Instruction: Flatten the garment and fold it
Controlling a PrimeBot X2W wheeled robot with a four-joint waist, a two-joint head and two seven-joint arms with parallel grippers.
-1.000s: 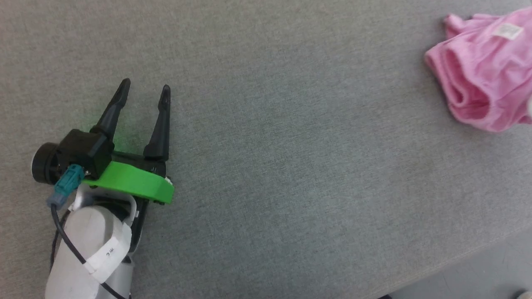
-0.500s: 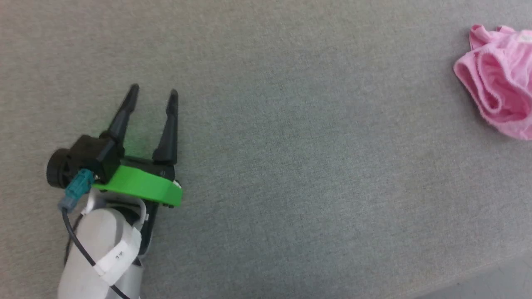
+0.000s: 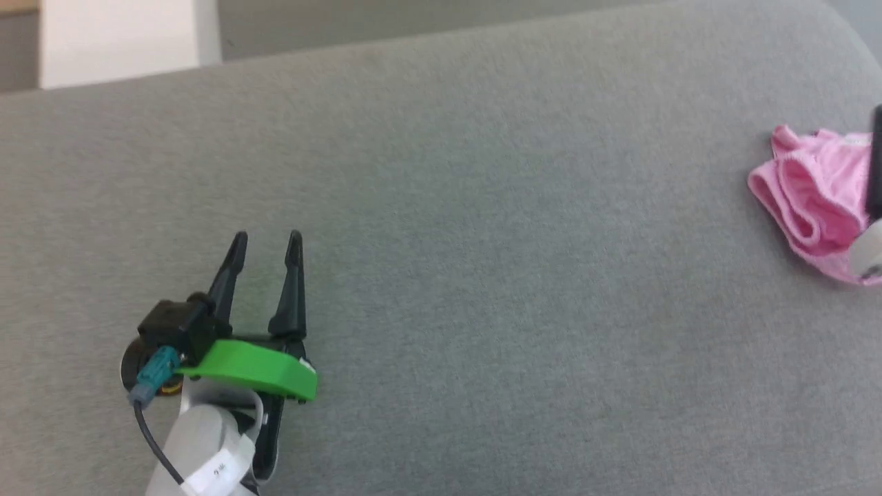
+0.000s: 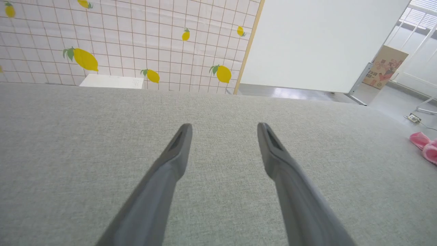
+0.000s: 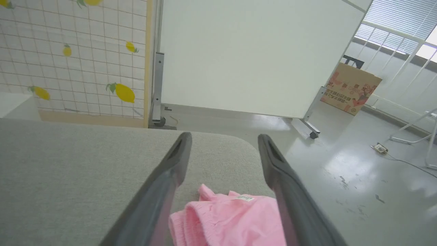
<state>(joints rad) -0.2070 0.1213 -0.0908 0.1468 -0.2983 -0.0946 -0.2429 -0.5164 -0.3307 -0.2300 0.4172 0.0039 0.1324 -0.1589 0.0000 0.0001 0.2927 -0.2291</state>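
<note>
Our crumpled light pink cotton shorts (image 3: 809,207), small white label (image 5: 245,198) showing, lie bunched near the right-hand corner of the grey woven fabric surface (image 3: 482,241). Our right gripper (image 5: 224,137) hangs over them, its two dark fingers spread wide, gripping nothing. Well apart on our left, the left gripper (image 3: 267,238) sits low over bare fabric, likewise spread wide and empty.

garment (image 3: 806,200): on table (image 3: 482,241), far right | left gripper (image 3: 267,238): lower left, well apart
</note>
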